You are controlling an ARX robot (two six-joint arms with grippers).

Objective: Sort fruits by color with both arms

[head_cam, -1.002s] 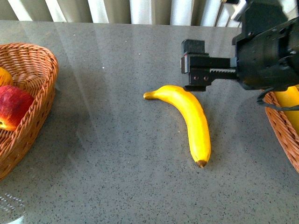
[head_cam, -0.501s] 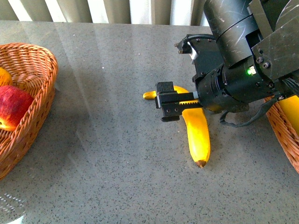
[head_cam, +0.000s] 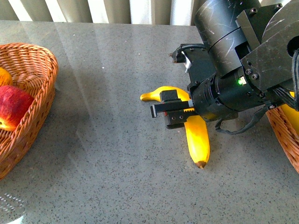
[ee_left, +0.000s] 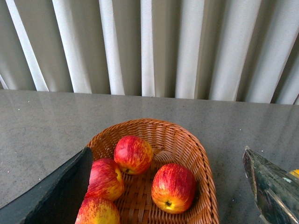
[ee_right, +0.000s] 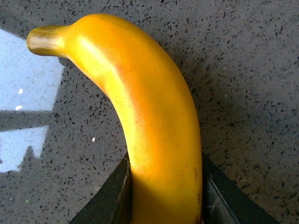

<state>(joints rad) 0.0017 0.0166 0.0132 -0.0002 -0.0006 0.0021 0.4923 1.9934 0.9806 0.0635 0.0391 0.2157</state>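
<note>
The banana [head_cam: 198, 135] lies mid-table, pinched by the right pincer [head_cam: 174, 113], bare counter [head_cam: 107, 154] on its left

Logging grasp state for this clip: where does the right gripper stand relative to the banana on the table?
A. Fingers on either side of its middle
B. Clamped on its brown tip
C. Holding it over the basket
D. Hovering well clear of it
A: in the right wrist view the banana runs between the two dark fingers of the right gripper, still lying on the table.
</note>
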